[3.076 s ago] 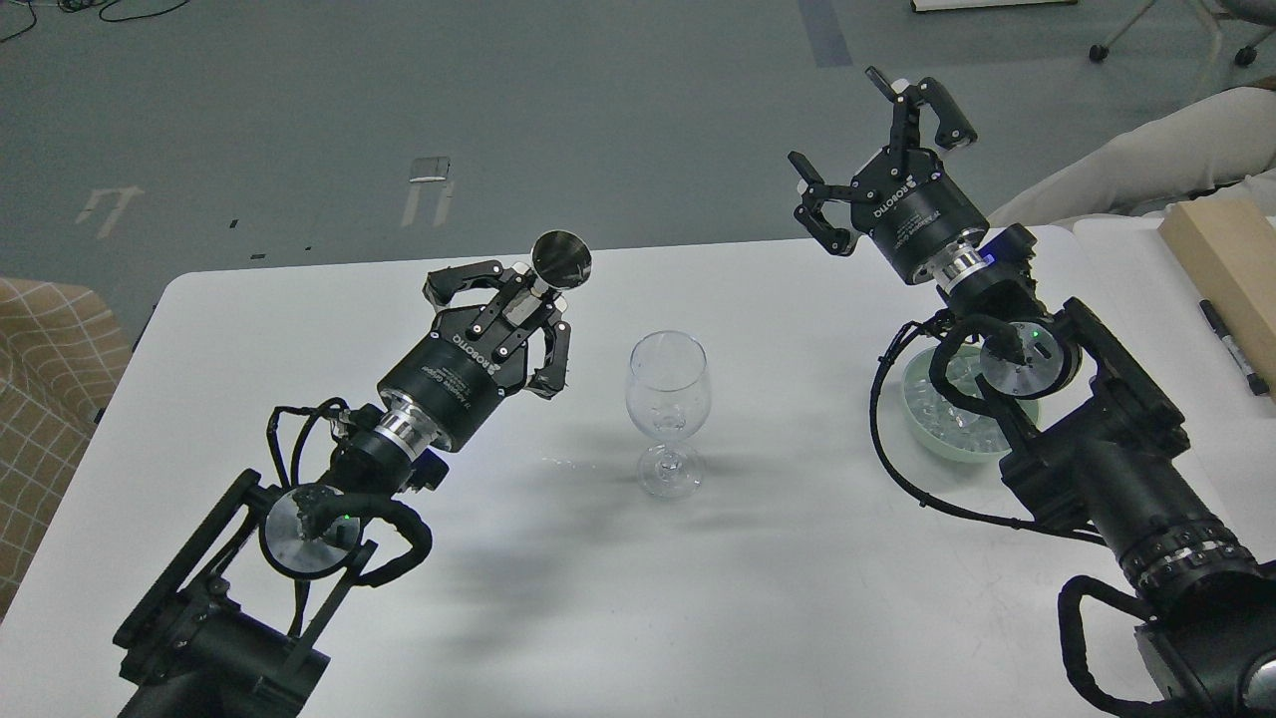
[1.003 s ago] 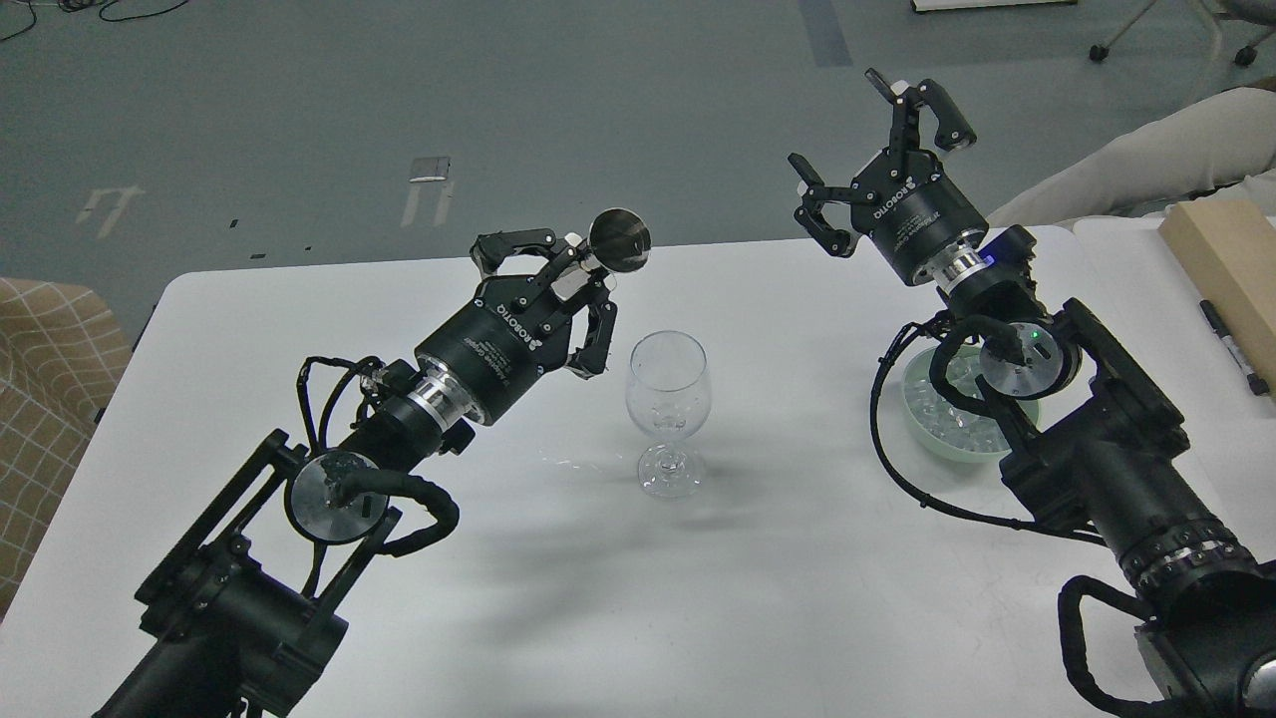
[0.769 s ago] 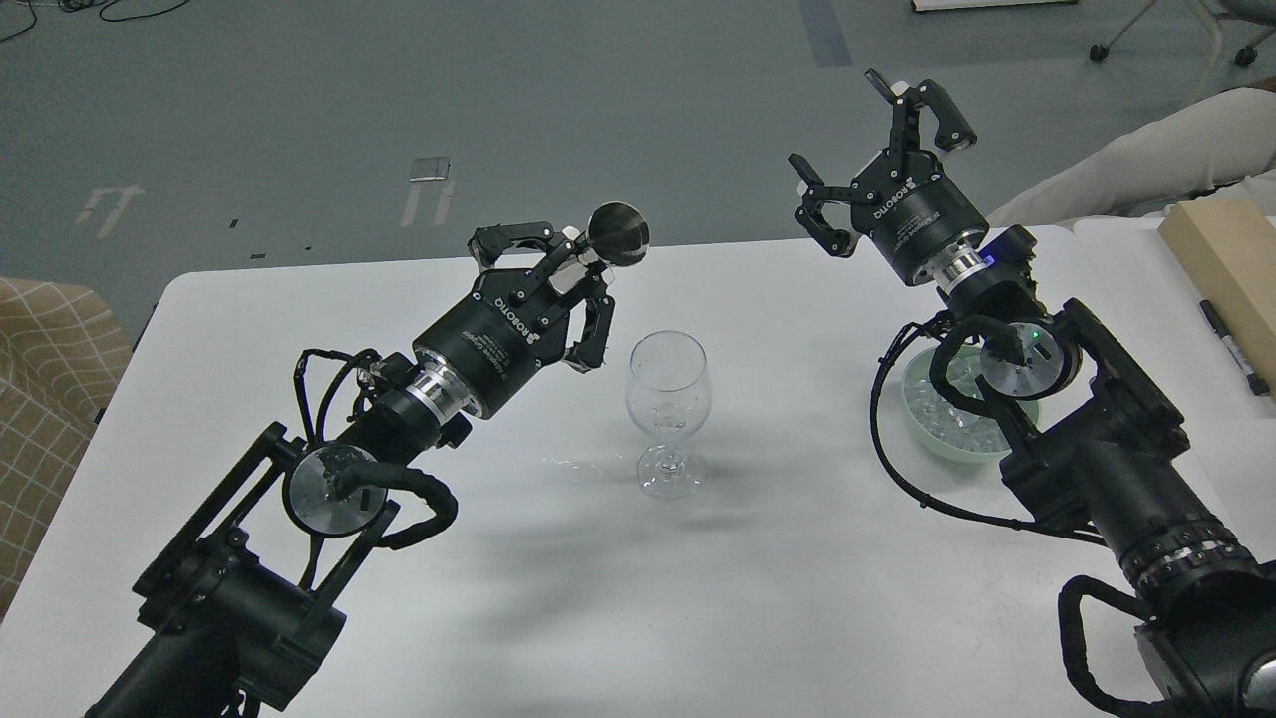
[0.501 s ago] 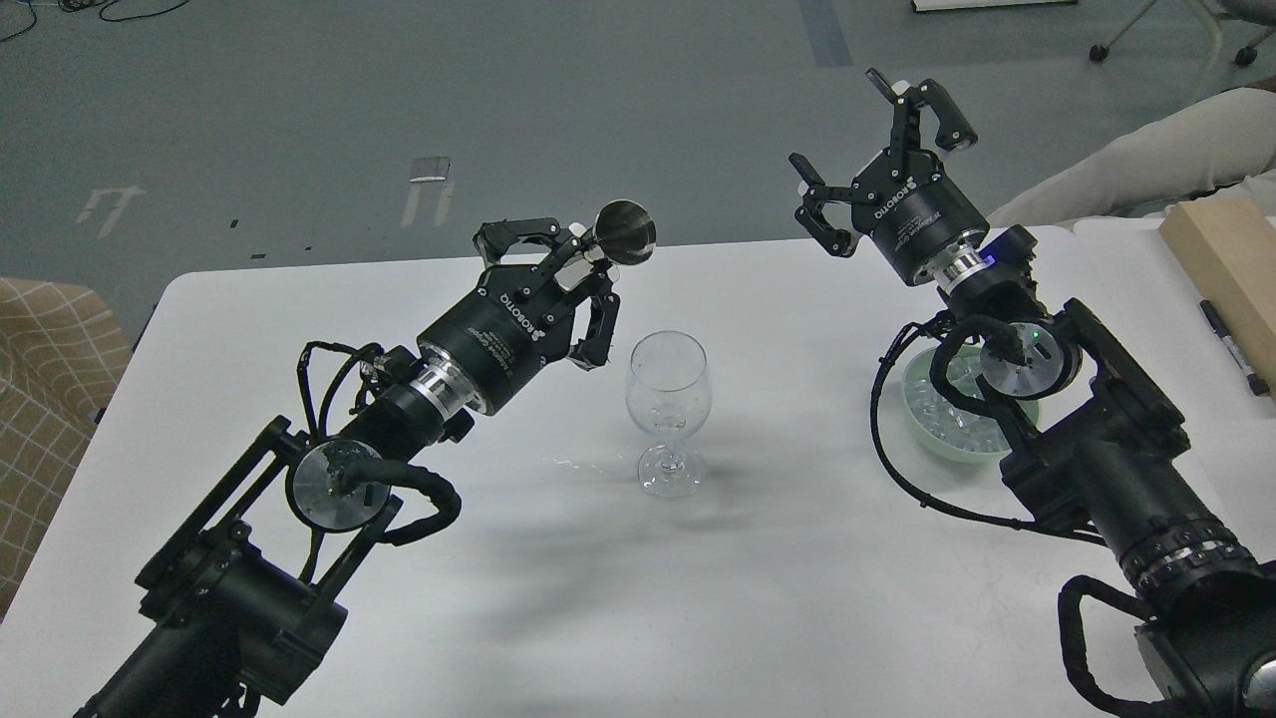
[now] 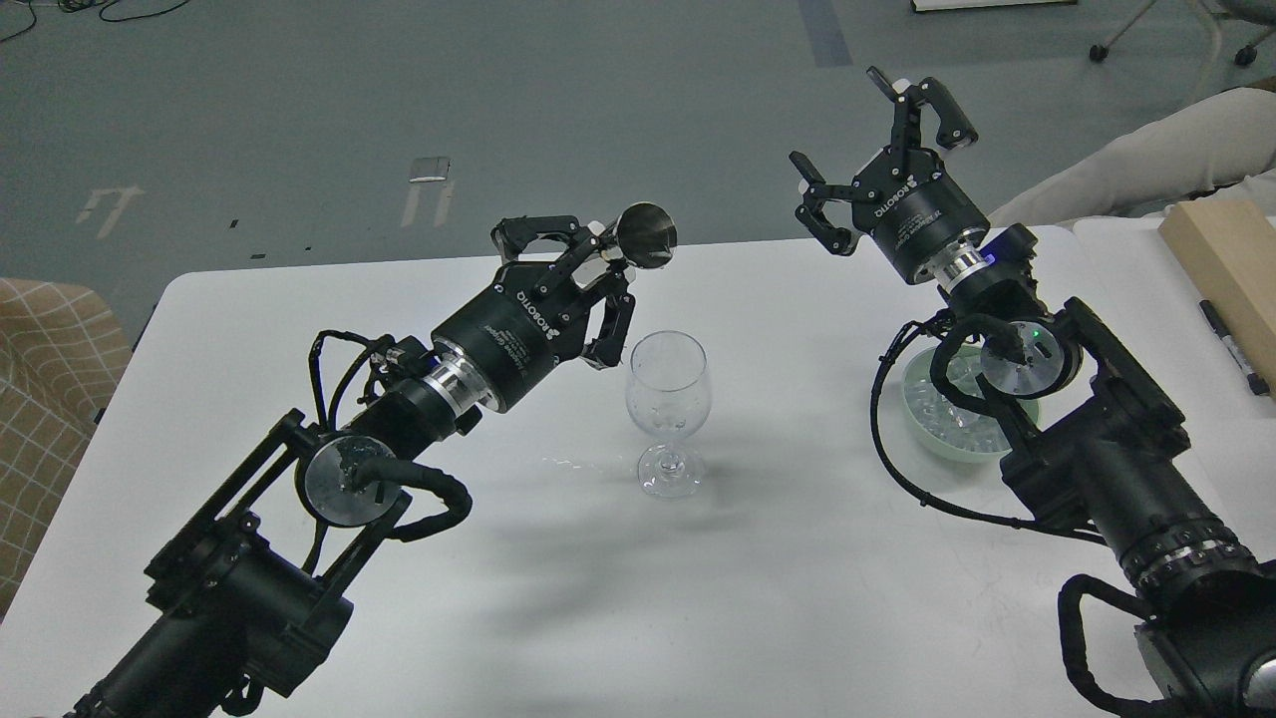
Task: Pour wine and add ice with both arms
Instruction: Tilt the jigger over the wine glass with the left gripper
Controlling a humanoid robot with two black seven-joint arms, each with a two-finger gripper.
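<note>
Gripping a small metal cup (image 5: 646, 235) between its closed fingers, the left hand (image 5: 588, 274) hangs above the white table (image 5: 778, 598), just to the 10 o'clock of the wine glass (image 5: 668, 411). The cup is tipped on its side, its dark mouth turned toward the camera, and sits above and slightly left of the glass rim, not touching it. Whether anything is in the cup cannot be told.

The wine glass stands upright near the table's centre, its foot flat on the surface and a few clear glints low in its bowl; what they are cannot be made out.

At about 2 o'clock from the glass, well apart from it, the right hand (image 5: 877, 150) is raised high with its fingers spread wide and nothing between them.

At 3 o'clock from the glass, a pale green bowl (image 5: 922, 424) rests on the table, partly hidden behind the right arm's (image 5: 1107, 469) wrist and cables. Inside it lies the ice (image 5: 937, 411), a heap of small clear cubes.

At the far right edge, a light wooden block (image 5: 1221, 259) and a black marker (image 5: 1233, 346) lie side by side.
</note>
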